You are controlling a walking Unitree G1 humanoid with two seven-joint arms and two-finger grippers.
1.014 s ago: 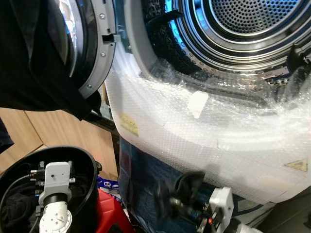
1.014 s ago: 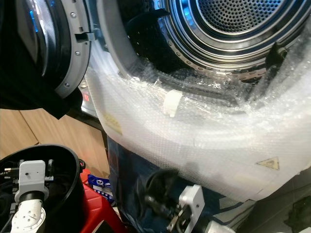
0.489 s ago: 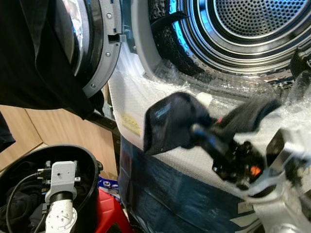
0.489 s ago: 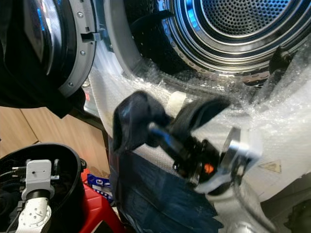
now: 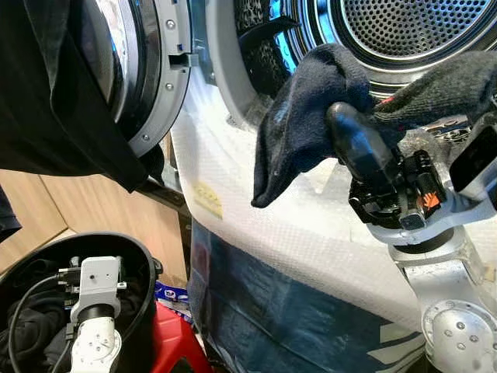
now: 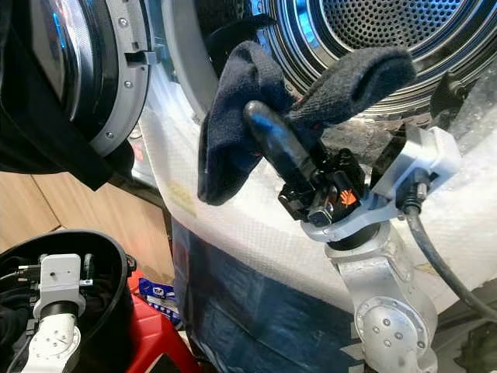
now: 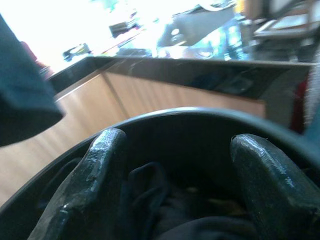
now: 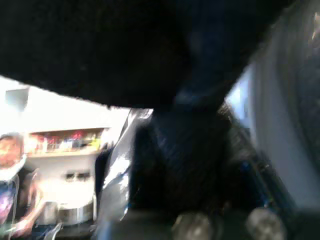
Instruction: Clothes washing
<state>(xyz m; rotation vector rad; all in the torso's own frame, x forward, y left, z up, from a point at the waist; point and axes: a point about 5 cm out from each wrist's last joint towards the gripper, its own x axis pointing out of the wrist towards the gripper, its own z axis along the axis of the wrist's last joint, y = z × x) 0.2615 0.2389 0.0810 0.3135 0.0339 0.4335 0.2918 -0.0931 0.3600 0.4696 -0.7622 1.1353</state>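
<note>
Draping over the right gripper (image 5: pixel 342 116), a dark sock (image 5: pixel 311 116) is hanging in front of the washer's open drum (image 5: pixel 404 39), its long axis running left to right, one end drooping down at the left, the other reaching right. It is looking dark navy and knitted. The fingers are clamping on it. Lower left, the left gripper (image 7: pixel 175 190) is sitting with fingers apart inside a black basket (image 5: pixel 140 256), which is holding dark clothes (image 7: pixel 165 200).

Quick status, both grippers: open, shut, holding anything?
Left gripper: open, holding nothing, over the black basket.
Right gripper: shut on the dark sock, at the washer drum.
</note>
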